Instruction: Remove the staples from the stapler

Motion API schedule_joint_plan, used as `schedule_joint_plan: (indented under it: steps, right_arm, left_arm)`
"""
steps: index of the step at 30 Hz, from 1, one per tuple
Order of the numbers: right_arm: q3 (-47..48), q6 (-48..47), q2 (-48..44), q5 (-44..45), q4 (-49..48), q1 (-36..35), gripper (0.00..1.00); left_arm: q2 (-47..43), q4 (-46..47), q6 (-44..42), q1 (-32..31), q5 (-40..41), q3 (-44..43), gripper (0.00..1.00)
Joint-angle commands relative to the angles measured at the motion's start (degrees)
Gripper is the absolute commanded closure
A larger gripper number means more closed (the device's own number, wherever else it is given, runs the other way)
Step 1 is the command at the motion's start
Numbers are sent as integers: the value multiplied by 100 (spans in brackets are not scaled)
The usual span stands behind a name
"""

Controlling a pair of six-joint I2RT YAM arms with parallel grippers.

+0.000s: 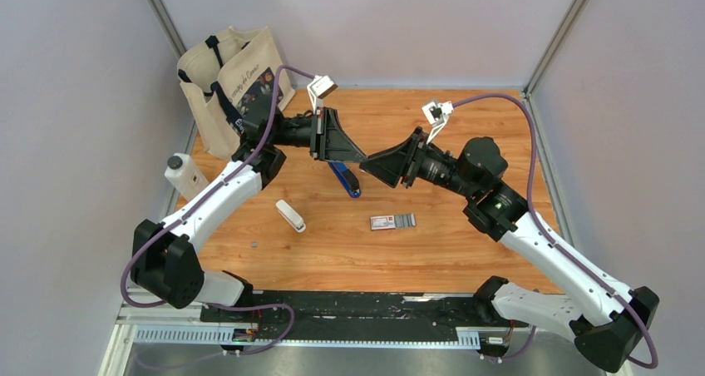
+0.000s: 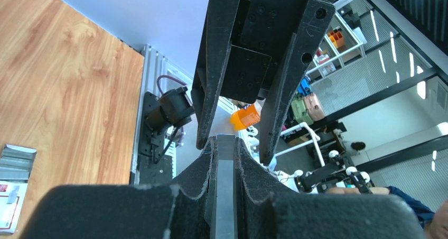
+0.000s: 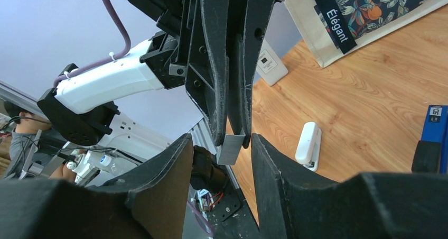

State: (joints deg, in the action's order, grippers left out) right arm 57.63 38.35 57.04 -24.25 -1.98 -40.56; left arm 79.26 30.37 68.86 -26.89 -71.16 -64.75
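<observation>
— Where is the stapler [image 1: 345, 179]?
— Lying on the surface [image 1: 465, 251], at 11 o'clock from the small box [image 1: 391, 221].
— And the jaws?
— Left jaws clenched on a grey metal strip [image 3: 231, 148]; right jaws released, straddling its tip.

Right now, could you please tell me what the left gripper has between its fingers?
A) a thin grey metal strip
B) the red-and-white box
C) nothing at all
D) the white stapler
A: in the left wrist view, the left gripper is closed on a thin grey metal strip, while the white stapler and the red-and-white box lie apart on the table.
</observation>
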Motion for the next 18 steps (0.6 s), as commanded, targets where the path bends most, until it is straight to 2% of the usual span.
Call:
schedule_joint_plan:
  steps: [1, 12, 18]
  right_arm:
    - [-76, 147, -17, -168, -365, 30, 53]
    - [-410, 349, -43, -256, -514, 39, 54]
    - [-340, 358, 0, -273, -549, 39, 58]
  left_arm:
    - [-174, -48, -188, 0, -74, -64, 84]
    - [-201, -242, -338, 0, -65, -117, 84]
    - [-201, -382, -452, 0, -65, -117, 84]
